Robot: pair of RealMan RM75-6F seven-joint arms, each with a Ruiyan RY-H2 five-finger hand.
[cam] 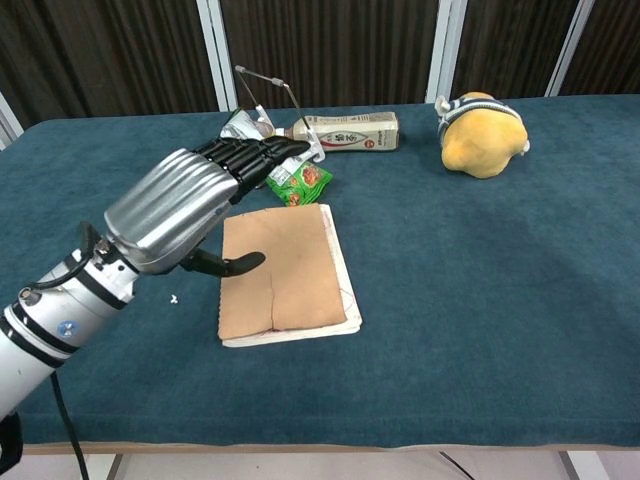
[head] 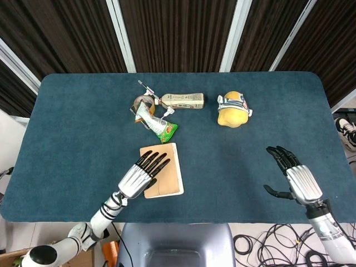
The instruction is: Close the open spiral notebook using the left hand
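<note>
While shut flat, one spiral notebook (head: 162, 177).

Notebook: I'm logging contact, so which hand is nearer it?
Left. The left hand is spread over the notebook; the right hand is far off by the table's right edge.

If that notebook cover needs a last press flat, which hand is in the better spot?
Left. The left hand is spread over the closed notebook, while the right hand hovers open far off by the table's near right edge.
</note>
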